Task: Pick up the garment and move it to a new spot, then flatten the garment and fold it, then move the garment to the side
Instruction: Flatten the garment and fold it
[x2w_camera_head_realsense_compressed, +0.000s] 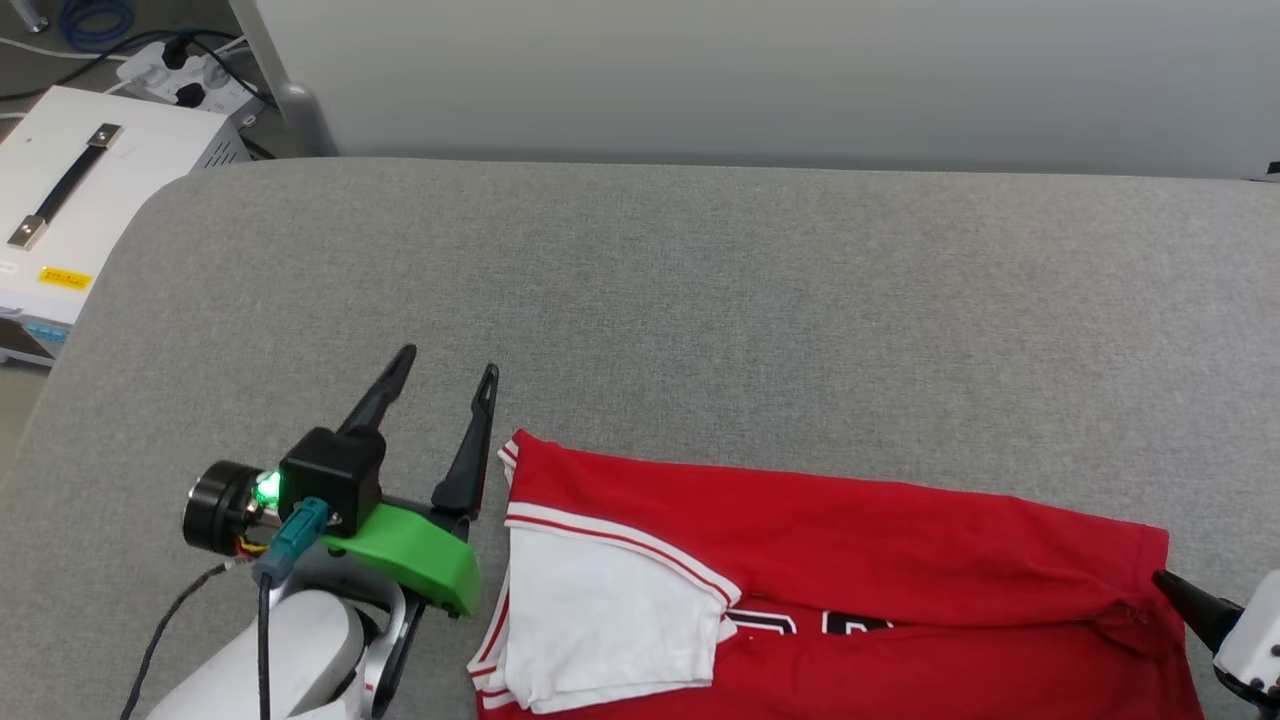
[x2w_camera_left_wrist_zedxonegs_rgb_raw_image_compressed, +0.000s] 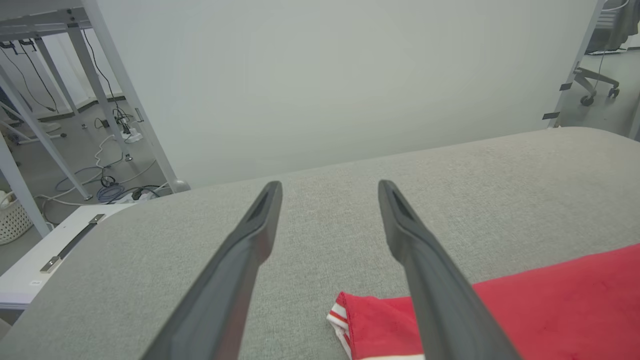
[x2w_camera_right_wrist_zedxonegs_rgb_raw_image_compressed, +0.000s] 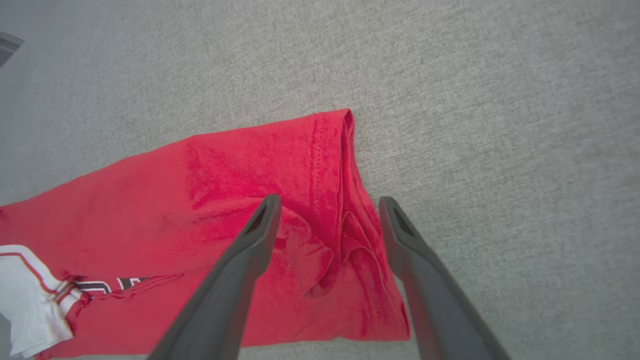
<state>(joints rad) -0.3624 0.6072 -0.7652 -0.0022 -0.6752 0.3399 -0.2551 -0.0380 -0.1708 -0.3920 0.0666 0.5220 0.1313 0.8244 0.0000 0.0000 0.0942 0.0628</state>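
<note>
Nearest to us, the left gripper (x2w_camera_head_realsense_compressed: 447, 360) sits low on the left, its two dark fingers spread wide with nothing between them but grey upholstery. A green bracket (x2w_camera_head_realsense_compressed: 415, 555) and a black camera block (x2w_camera_head_realsense_compressed: 330, 465) sit behind the fingers, on the pale forearm (x2w_camera_head_realsense_compressed: 290, 650).

At the lower right we see the right gripper (x2w_camera_right_wrist_zedxonegs_rgb_raw_image_compressed: 330, 199), also released. In its wrist view the fingers stand apart above the hemmed end of the garment (x2w_camera_head_realsense_compressed: 850, 540), with crumpled red cloth showing between them. We cannot tell whether the tips touch the cloth.

The garment lies along the near edge of the grey cushion (x2w_camera_head_realsense_compressed: 700, 300), stretching from just beside the left gripper across to the right gripper. It is folded. A white sleeve (x2w_camera_head_realsense_compressed: 600, 610) with red-and-white striped trim is laid over the red body at the left end. A red flap covers most of the black print (x2w_camera_head_realsense_compressed: 800, 625), so only the tops of the characters show. Its striped left corner lies just beside the left gripper's inner finger, but they do not touch.

Beyond the garment the cushion runs bare to its far edge, where a pale wall panel (x2w_camera_head_realsense_compressed: 750, 80) rises. Off the cushion's far left corner we see a white case (x2w_camera_head_realsense_compressed: 90, 180) with a dark strap handle on the floor. Behind it are a power strip (x2w_camera_head_realsense_compressed: 180, 75) and loose cables.
</note>
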